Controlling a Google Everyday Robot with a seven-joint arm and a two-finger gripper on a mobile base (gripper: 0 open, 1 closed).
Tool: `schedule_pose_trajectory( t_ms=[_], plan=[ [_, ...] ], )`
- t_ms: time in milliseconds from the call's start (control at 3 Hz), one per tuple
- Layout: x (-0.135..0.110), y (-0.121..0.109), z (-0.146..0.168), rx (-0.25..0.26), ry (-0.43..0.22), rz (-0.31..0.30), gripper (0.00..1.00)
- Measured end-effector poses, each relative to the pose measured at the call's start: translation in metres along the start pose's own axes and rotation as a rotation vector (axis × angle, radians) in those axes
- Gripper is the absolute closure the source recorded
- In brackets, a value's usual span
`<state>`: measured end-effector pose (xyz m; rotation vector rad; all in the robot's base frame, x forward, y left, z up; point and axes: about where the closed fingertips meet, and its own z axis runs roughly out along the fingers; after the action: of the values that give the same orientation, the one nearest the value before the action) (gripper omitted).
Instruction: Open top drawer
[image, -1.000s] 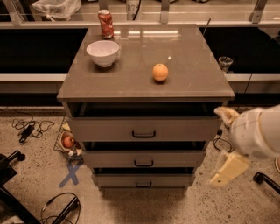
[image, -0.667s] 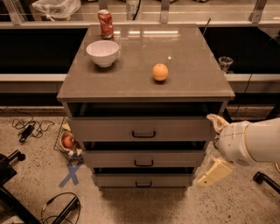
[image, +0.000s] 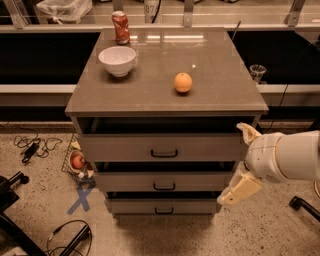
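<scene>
The top drawer (image: 125, 147) is the widest, tallest front of three in the grey-beige cabinet, with a small dark bar handle (image: 164, 153) at its centre. A dark gap shows above its front, under the cabinet top. My gripper (image: 244, 161) is at the drawer's right end, to the right of the handle. It is open, with one cream finger (image: 248, 133) up by the drawer's top right corner and the other (image: 239, 189) down beside the middle drawer (image: 200, 181). It holds nothing.
On the cabinet top (image: 220, 90) stand a white bowl (image: 118, 60), a red can (image: 120, 27) and an orange (image: 183, 82). The bottom drawer (image: 200, 205) is narrowest. A wire basket with an apple (image: 78, 161), blue floor tape (image: 81, 198) and cables (image: 31, 147) lie left.
My gripper has moved left and a little down, from beside the cabinet to the right end of the top drawer front. The drawers have not moved.
</scene>
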<state>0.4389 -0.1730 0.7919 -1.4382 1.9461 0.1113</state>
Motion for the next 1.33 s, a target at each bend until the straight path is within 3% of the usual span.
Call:
schedule_pose_trajectory(
  t_ms=[667, 1333],
  plan=[
    [0.019, -0.011, 0.102, -0.029, 0.087, -0.049, 0.00],
    [0.025, -0.046, 0.159, -0.017, 0.123, -0.107, 0.00]
  ],
)
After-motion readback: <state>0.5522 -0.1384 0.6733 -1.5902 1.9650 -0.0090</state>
